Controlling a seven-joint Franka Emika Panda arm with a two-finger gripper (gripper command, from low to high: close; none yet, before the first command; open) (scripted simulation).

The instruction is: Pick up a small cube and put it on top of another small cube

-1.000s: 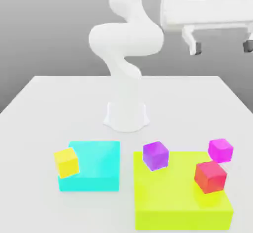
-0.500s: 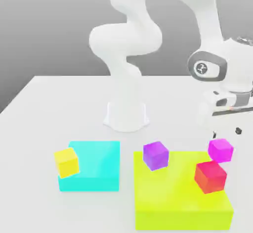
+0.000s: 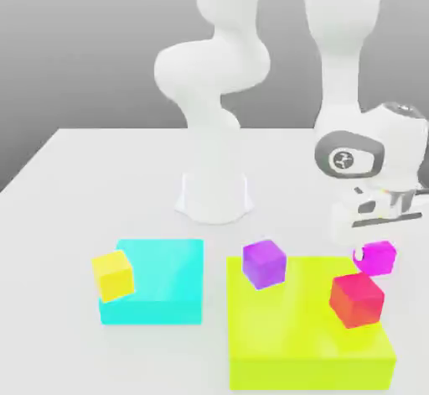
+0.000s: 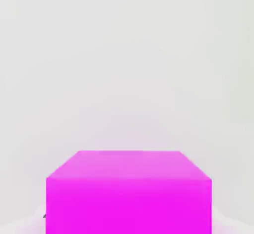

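The small cube, bright magenta-pink and glossy, rests on the white table at the exterior view's right, just behind the lime slab. My gripper has come straight down onto it, and the hand covers the cube's top edge. The jaws are shut on this cube. In the hand view the small cube lies very close, directly under the hand, with bare table beyond it. A violet-purple cube sits at the lime slab's back corner. A red cube stands on the slab, close in front of the held cube.
A flat lime slab lies at the front right and a cyan slab to its left. A yellow cube leans at the cyan slab's left edge. The arm's white base stands mid-table behind them.
The arm swung in from above and lowered the hand onto the magenta cube. The jaws went from open to shut. The cubes have kept their places.
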